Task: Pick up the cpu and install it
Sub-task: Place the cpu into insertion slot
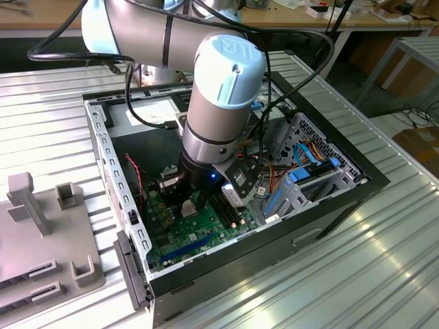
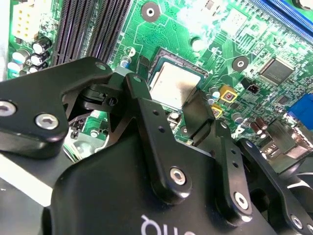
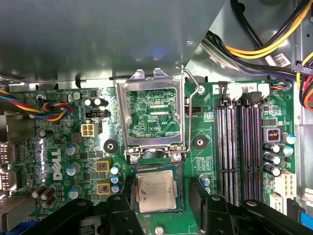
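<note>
A black sheet-metal computer case [image 1: 274, 250] lies open on a ribbed silver table [image 1: 384, 260]. A grey arm [image 1: 219, 89] with pale blue caps reaches down over the green motherboard [image 1: 185, 236]. In the first wrist view, the hinged steel socket frame [image 3: 152, 81] stands open. Just beside it, the cpu [image 3: 156, 192], flat, square and dull silver, lies in its socket. The gripper [image 3: 159, 183] straddles it, its matte black fingers [image 3: 198, 196] spread apart, seemingly not touching it.

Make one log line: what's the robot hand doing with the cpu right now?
hand open, astride cpu | cpu flat in socket | metal frame raised open
</note>
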Controlling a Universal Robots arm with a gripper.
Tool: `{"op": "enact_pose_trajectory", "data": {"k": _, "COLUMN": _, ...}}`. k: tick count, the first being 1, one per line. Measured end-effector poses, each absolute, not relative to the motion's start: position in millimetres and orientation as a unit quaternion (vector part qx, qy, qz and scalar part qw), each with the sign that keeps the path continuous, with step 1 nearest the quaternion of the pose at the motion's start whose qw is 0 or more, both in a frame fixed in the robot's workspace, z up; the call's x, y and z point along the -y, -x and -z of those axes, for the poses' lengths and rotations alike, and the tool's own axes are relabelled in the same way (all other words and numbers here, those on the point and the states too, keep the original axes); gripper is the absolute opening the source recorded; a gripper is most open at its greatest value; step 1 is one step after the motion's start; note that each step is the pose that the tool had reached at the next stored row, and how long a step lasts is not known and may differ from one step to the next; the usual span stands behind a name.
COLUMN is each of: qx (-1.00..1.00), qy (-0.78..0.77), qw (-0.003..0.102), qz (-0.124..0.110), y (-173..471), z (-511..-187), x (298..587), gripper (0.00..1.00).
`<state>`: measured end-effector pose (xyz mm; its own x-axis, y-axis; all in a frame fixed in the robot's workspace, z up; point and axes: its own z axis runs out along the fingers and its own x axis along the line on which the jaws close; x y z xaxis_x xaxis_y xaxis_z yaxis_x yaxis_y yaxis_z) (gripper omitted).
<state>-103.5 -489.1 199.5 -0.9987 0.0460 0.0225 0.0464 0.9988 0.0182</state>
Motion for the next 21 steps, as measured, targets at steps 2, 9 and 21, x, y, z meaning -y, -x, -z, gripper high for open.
{"op": "enact_pose_trajectory", "data": {"k": 2, "qx": 1.000, "qy": 0.023, "qw": 0.011, "qz": 0.009, "y": 103.4, "z": -199.5, "x": 489.1, "gripper": 0.55}}
{"op": "enact_pose_trajectory", "data": {"k": 9, "qx": 1.000, "qy": 0.023, "qw": 0.011, "qz": 0.009, "y": 106.4, "z": -199.4, "x": 489.0, "gripper": 0.55}}
{"op": "enact_pose_trajectory", "data": {"k": 21, "qx": 1.000, "qy": 0.023, "qw": 0.011, "qz": 0.010, "y": 107.7, "z": -199.4, "x": 489.0, "gripper": 0.55}}
